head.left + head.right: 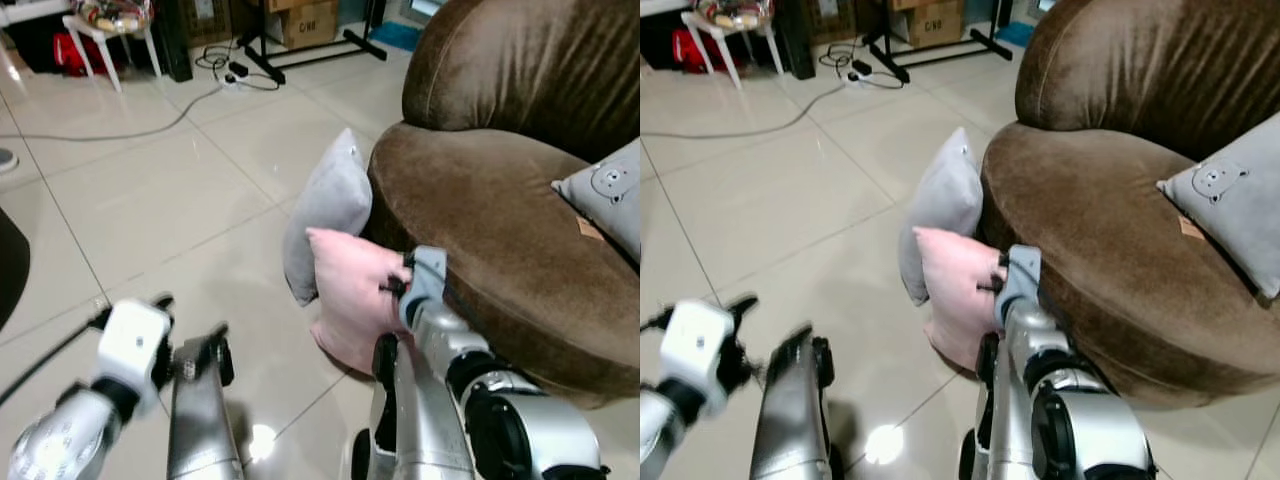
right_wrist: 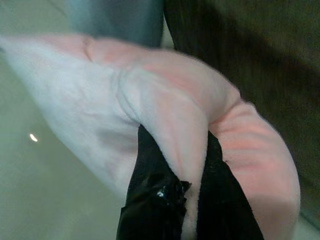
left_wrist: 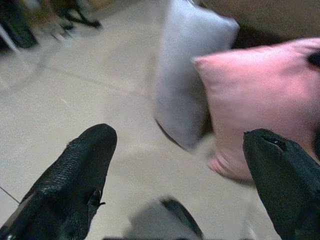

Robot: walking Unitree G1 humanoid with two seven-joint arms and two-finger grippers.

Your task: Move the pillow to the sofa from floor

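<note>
One pink pillow [image 1: 350,295] upright against sofa [image 1: 490,220], long axis vertical | right hand [image 2: 192,165] pinching its edge | left hand [image 3: 180,170] spread wide

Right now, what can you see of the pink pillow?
The pink pillow is soft, plain, fleecy-looking fabric, roughly square, standing on edge on the tiled floor and leaning against the brown sofa. A grey pillow stands right behind it. The right gripper is shut on a fold of its upper edge, bunching the cloth between the two black fingers. The left gripper is open, short of it. It looks clean and undamaged.
</note>
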